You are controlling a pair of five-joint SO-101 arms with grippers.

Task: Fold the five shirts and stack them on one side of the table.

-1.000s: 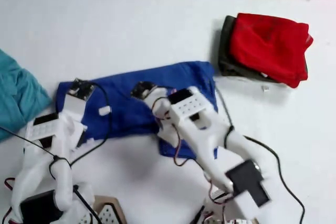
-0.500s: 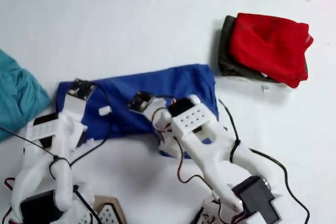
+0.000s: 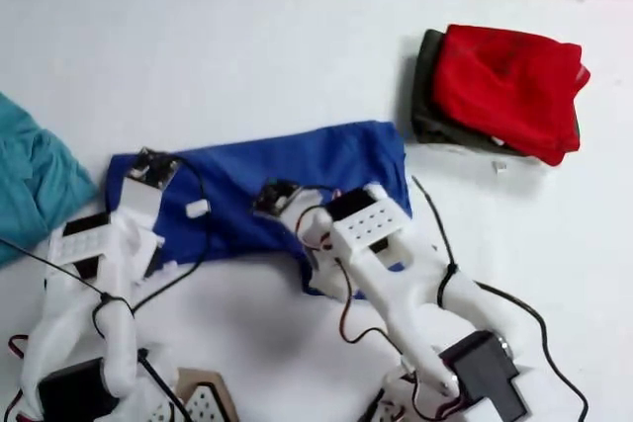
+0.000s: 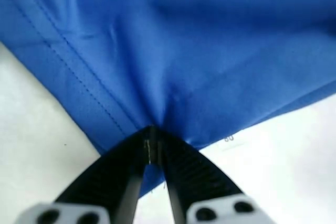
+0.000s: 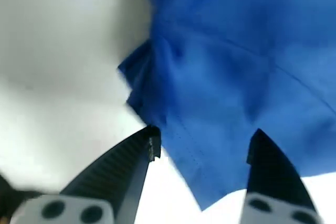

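Bright, even light from overhead washes the white desk, which glares almost blank beyond the blue shirt. Soft, faint grey shadows lie on the desk along the shirt's near edge. In the right wrist view a broad dim shade greys the desk beside the shirt, whose folds show darker creases.

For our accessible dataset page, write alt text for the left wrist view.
The dark left end effector is shut on a gathered fold at the stitched edge of a blue fabric shirt, which lies on a white table.
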